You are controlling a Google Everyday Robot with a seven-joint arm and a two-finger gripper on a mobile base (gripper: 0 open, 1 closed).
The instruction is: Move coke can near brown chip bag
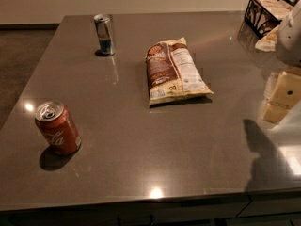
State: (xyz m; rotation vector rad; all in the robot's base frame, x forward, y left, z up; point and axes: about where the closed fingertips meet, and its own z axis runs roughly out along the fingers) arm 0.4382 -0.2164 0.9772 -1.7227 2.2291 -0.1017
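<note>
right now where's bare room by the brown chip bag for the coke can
Bare tabletop left of the brown chip bag, toward the coke can, and in front of it. Tighter at right: the claw and wire basket.

**1 camera, high and angled down over the table**

The 1 view looks from above the near edge of the grey table (141, 182), tilted down and facing the far wall. It is near enough that the table fills almost the whole frame. The coke can (57, 128) lies closest, at lower left. The brown chip bag (174, 72) sits mid-frame and the slim silver-and-blue can (104, 34) farther back. The gripper (283, 95) shows at the right edge, partly cut off.
</note>
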